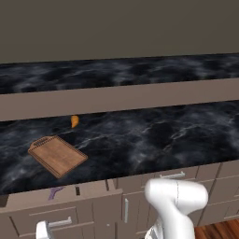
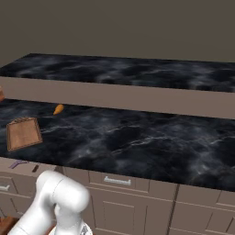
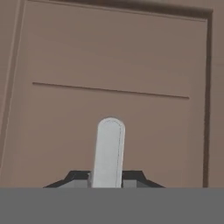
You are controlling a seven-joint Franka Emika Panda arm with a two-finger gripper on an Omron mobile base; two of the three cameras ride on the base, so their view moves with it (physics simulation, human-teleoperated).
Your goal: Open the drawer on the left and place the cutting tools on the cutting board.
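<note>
The black marbled surface (image 1: 154, 135) runs across both base views, with a taupe ledge and a second dark slab behind it. Below its front edge sit the cabinets, and at the left the wide drawer (image 1: 60, 198) stands pulled partway out, its silver bar handle (image 3: 108, 153) facing forward. In the hand view the hand (image 3: 106, 178) is clenched on that handle, the dark fingertips (image 3: 135, 177) pressed to either side of the pale bar against the flat brown drawer front. The cutting board (image 1: 57, 155) lies flat on the left part of the surface, angled, its grooved strip toward the back. Behind it, well apart, rests a small orange object (image 1: 74, 121). Inside the open drawer the purple peeler (image 1: 55, 192) lies near the left, and a small dark thing (image 1: 77, 190), too small to tell apart, lies just to its right.
</note>
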